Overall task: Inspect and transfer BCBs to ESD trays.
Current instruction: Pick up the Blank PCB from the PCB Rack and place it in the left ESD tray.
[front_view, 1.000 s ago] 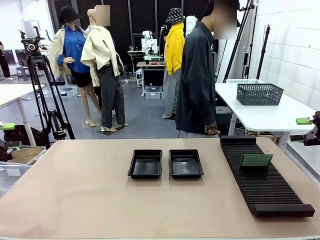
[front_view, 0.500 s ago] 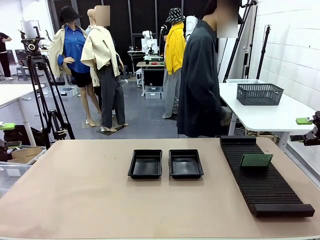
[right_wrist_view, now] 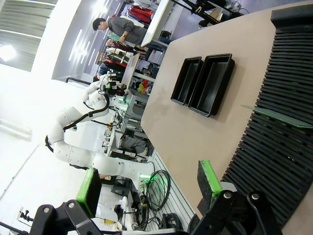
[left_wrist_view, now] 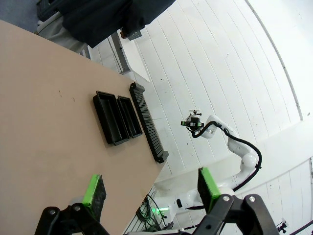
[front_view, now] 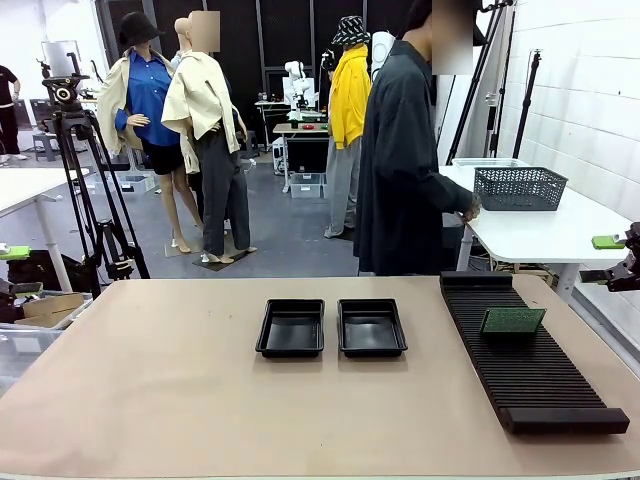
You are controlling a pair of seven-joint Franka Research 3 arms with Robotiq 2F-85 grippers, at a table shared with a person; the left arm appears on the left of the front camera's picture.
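Observation:
One green BCB (front_view: pixel 512 320) stands on edge in a slot of the long black ribbed rack (front_view: pixel 530 365); the right wrist view shows this BCB (right_wrist_view: pixel 276 113) almost edge-on. Two black ESD trays (front_view: pixel 291 328) (front_view: pixel 371 327) lie side by side at the table's middle, both with bare floors. My right gripper (front_view: pixel 604 258) hangs open off the table's right edge, level with the rack's far end, and in its own view my right gripper (right_wrist_view: pixel 149 183) holds nothing. My left gripper (left_wrist_view: pixel 151 188) is open too, high off the table's left edge, far from the trays (left_wrist_view: pixel 117 117).
A person in a dark coat (front_view: pixel 400 160) stands at the far edge, turned toward a white side table (front_view: pixel 530 235), with a hand by the grey mesh basket (front_view: pixel 520 187). A camera tripod (front_view: pixel 85 170) stands at back left.
The person has turned right and stretched a hand toward the grey basket. Both arms, the trays and the board have stayed put.

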